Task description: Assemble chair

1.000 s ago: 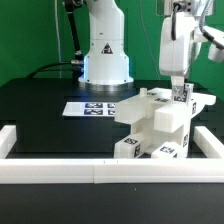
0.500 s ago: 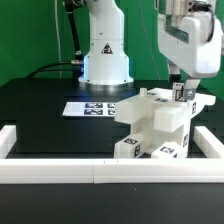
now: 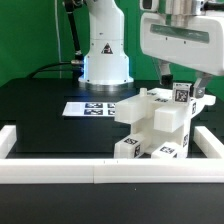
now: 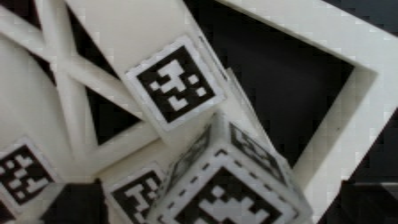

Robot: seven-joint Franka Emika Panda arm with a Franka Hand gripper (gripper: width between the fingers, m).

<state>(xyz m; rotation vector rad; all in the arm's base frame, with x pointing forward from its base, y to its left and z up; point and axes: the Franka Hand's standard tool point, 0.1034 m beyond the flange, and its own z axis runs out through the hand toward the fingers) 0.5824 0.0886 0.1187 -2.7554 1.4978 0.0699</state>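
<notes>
Parts of the white blocky plastic chair sit joined in one cluster on the black table, toward the exterior view's right and just behind the long white front border rail. The cluster climbs from a low front end, where two black-and-white square tags face the camera, up and back to a small tagged top block. Its long axis runs that way, front to back and leaning toward the exterior view's right. A short bar juts out to that side near the top.

The white two-finger gripper hangs broadside over that top block. Its dark fingers stand spread apart, one on either side of the block, with nothing visibly pinched between them. Whether either tip touches the plastic cannot be told.

The gripper's body is cut off by the picture's top and right edges. The chair's far side is hidden behind its own front blocks.

The wrist view is very close and blurred. White bars cross at angles over black, one carrying a square tag, and a tagged cube is cut by the frame edge. Which chair parts these are cannot be told.

The thin flat white marker board lies behind the chair, its right end hidden by the cluster, in front of the white robot base.
</notes>
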